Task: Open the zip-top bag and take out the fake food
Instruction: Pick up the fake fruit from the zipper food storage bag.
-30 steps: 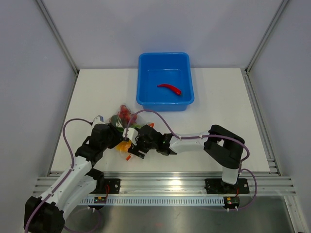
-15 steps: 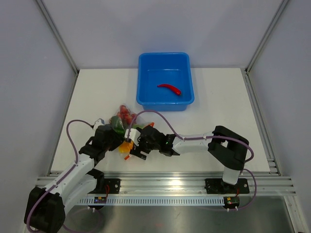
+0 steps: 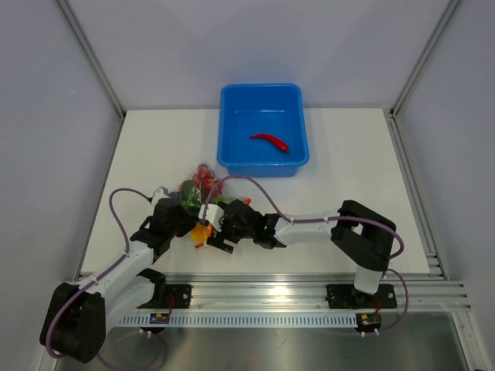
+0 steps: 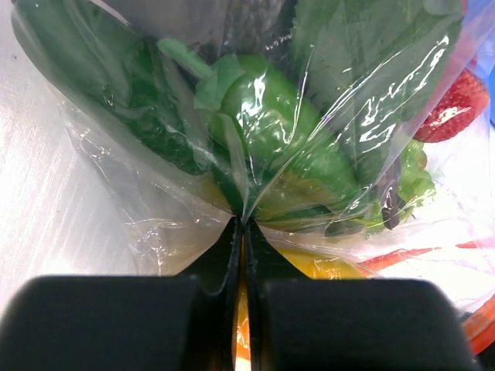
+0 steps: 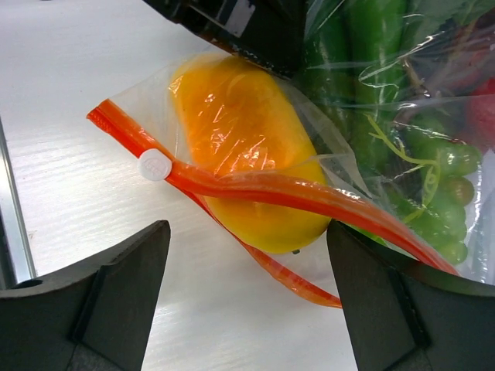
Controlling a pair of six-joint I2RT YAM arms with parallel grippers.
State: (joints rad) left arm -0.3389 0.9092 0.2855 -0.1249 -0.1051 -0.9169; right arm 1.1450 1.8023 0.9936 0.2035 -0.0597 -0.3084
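The zip-top bag (image 3: 198,195) lies on the table's near left, its orange-red zip strip (image 5: 255,189) parted into an open mouth. Inside are fake food pieces: an orange-yellow pepper (image 5: 240,147) right at the mouth, a green pepper (image 4: 271,116), green grapes (image 5: 441,166) and a red piece (image 4: 452,108). My left gripper (image 4: 242,228) is shut on a fold of the bag's clear plastic behind the orange pepper. My right gripper (image 5: 246,259) stands open, its fingers either side of the mouth and the pepper's end, touching neither. A red chili (image 3: 269,141) lies in the blue tub.
The blue tub (image 3: 263,165) stands at the back centre of the white table (image 3: 356,193). A metal rail (image 3: 309,290) runs along the near edge by the arm bases. Grey walls close in the sides and back.
My left gripper has closed onto the bag's plastic. The right gripper's jaws have spread a little wider near the mouth. The bag has shifted slightly toward the back.
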